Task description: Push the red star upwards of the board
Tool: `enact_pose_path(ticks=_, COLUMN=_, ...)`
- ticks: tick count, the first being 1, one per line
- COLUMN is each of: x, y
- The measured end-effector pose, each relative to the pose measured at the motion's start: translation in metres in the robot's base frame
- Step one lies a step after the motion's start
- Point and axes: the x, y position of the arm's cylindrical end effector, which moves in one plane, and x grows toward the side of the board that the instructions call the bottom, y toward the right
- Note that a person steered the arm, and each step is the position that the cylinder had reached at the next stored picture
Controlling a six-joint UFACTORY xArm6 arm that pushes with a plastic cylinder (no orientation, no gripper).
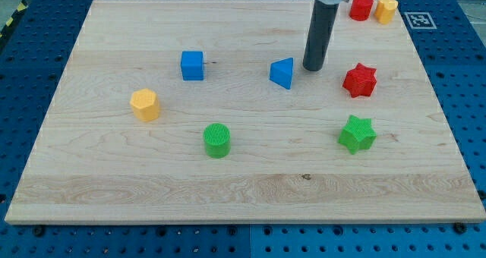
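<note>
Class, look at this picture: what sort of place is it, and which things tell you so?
Probably a robotics lab bench: a wooden board of small coloured blocks lies on a blue perforated table, with a printed marker tag and my tip beside the blue block.

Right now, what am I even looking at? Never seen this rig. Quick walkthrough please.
One camera looks down at a wooden board on a blue perforated table. The dark rod is a robot arm's end; there is no gripper, so nothing is held, it only pushes. My tip rests between the blue triangular block and the red star, touching neither.

Other blocks: blue cube, orange block, green cylinder, green star, plus a red block and a yellow block at the view's top right.
</note>
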Motion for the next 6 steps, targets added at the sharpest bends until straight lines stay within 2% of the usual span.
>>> enact_pose_path(ticks=3, x=0.055, y=0.000)
enact_pose_path(ticks=4, x=0.066, y=0.020)
enact_pose_path(ticks=6, x=0.055, y=0.067)
